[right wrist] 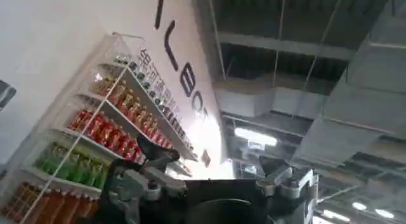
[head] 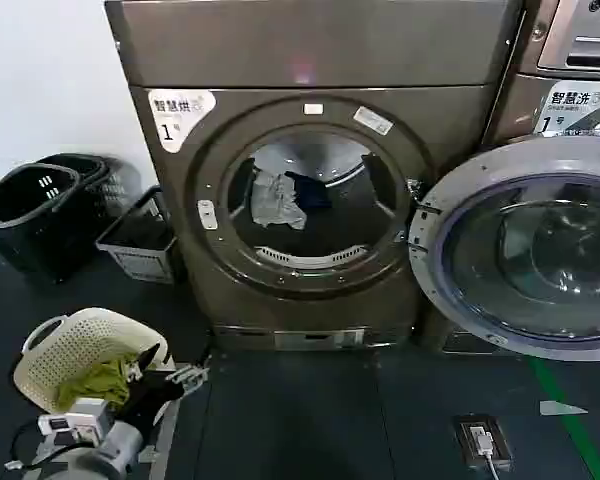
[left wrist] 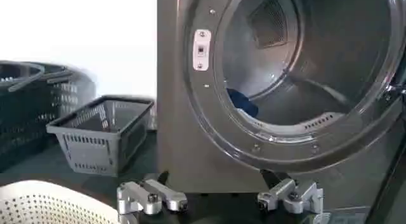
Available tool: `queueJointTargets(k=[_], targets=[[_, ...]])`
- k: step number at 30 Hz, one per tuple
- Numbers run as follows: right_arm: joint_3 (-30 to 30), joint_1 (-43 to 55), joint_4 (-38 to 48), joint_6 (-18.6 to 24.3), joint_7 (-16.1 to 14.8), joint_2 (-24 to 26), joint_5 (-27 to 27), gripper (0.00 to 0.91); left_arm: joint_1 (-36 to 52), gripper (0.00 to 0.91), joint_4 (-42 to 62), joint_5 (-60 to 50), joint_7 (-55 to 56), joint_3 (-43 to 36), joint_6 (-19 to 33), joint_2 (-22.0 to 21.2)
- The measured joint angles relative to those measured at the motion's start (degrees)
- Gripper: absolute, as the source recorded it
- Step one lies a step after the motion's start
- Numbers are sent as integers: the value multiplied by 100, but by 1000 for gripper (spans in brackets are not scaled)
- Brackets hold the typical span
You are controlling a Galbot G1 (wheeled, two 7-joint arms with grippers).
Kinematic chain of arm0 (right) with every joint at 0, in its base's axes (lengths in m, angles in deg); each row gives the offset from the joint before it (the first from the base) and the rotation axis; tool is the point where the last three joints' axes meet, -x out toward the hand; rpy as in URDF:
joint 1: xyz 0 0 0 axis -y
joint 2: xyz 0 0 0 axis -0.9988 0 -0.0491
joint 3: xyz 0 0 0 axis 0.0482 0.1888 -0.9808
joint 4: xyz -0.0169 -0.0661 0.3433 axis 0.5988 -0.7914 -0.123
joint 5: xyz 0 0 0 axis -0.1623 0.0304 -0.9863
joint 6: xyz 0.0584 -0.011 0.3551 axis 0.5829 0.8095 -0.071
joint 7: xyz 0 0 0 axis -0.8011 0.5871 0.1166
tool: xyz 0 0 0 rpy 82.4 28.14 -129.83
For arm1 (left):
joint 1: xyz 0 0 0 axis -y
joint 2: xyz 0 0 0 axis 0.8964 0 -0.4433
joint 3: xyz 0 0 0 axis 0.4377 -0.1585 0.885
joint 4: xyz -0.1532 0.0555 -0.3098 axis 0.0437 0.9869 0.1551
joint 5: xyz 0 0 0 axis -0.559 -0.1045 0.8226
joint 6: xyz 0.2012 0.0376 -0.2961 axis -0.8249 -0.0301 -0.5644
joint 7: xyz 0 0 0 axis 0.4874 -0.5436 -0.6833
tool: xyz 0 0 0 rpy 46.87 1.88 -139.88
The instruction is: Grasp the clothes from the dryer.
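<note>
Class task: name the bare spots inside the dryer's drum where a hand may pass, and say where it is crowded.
Free: the drum floor of the dryer, right of the dark navy garment, towards the hinge side. Crowded: left of centre, where the pale grey garment hangs. The open left hand sits below the porthole.

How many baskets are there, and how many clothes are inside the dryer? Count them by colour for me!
Black baskets: 2
Grey basket: 1
Cream basket: 1
Pale grey garment in the dryer: 1
Dark navy garment in the dryer: 1
Yellow-green cloth in the cream basket: 1
Total: 4 baskets, 3 fabric pieces, 7 things.
</note>
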Motion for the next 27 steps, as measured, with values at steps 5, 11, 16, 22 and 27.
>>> queueJointTargets(k=[5,11,16,22,27], targets=[[49,4,-8,124,-86,-54,-58,907,-10,907,0,-18,-7,-11,16,-13],[33,2,5,236,-60,-36,-174,907,-33,907,-27,-19,-8,-22,24,-4],[41,7,-1,305,-56,-33,-263,907,-36,907,-32,-21,-6,-26,29,3],[46,5,-3,354,-50,-17,-341,907,-38,907,-33,-25,-6,-35,33,0],[46,7,11,374,-51,9,-377,907,-53,907,-42,-28,-8,-49,33,-19]])
